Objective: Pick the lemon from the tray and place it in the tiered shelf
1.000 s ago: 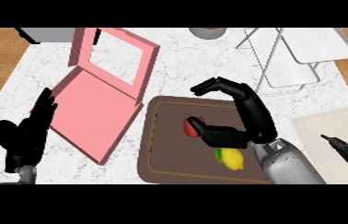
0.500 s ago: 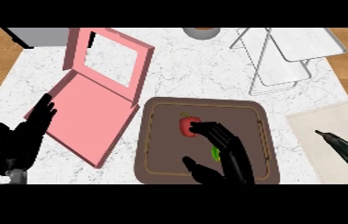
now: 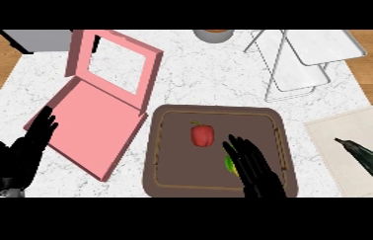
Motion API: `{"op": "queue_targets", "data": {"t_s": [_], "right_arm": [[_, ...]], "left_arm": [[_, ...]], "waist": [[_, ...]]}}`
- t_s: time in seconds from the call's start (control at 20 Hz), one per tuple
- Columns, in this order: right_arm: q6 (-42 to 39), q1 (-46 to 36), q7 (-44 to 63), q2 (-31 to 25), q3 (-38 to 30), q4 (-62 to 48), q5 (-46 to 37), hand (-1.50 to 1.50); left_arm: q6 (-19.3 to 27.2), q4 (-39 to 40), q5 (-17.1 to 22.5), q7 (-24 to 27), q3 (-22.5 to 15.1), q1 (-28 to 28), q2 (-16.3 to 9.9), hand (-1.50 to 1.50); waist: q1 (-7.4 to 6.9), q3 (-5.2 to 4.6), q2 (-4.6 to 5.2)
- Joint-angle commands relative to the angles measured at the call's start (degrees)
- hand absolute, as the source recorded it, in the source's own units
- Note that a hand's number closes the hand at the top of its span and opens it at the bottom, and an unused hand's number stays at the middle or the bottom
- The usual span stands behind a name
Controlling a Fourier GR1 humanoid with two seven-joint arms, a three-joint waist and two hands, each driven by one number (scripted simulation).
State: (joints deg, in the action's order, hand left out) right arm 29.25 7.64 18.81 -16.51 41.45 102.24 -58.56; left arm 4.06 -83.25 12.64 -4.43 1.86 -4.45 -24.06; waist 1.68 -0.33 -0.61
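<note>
A brown tray [image 3: 164, 150] lies at the counter's front centre. On it sits a red pepper [image 3: 202, 135], and a yellow-green lemon [image 3: 230, 165] shows only as a sliver beside my right hand [image 3: 252, 168]. That hand lies flat over the lemon, fingers straight and pointing away from me, covering most of it. The white wire tiered shelf [image 3: 299, 61] stands at the back right. My left hand [image 3: 25, 152] rests open at the lower left edge, fingers up.
An open pink box [image 3: 94, 115] with a windowed lid lies left of the tray. A grey cup [image 3: 213, 35] stands at the back edge. A pale board [image 3: 342, 150] with a dark green vegetable lies at the right.
My right hand has come down from a raised, curled pose over the tray to lie flat on the lemon. The view has hardly shifted, so the tray sits in about the same place.
</note>
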Motion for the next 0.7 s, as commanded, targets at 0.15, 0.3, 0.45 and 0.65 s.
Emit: {"op": "queue_targets", "data": {"t_s": [0.15,0.3,0.45,0.65], "right_arm": [[-25.1,0.7,17.2,-2.2,3.9,6.0,-15.2,-1.50],[-37.8,-0.5,22.5,-3.5,4.7,8.9,-17.3,-1.50],[-49.7,-3.3,27.4,0.5,7.1,12.1,-18.3,-1.50],[-61.8,-8.2,32.0,5.5,8.2,13.0,-20.7,-1.50]], "left_arm": [[-0.7,0.6,-0.2,-0.2,0.3,0.9,-0.6,0.00],[-1.7,1.2,0.6,0.2,0.8,0.9,-0.6,0.00],[-1.1,4.3,-1.2,3.4,0.1,1.8,1.3,0.00],[-3.6,3.6,0.4,-0.6,1.7,4.2,-1.0,0.00]], "waist": [[-0.90,-0.09,0.36],[-1.36,-0.06,0.44],[-1.50,0.12,0.58],[-1.77,0.25,0.55]]}}
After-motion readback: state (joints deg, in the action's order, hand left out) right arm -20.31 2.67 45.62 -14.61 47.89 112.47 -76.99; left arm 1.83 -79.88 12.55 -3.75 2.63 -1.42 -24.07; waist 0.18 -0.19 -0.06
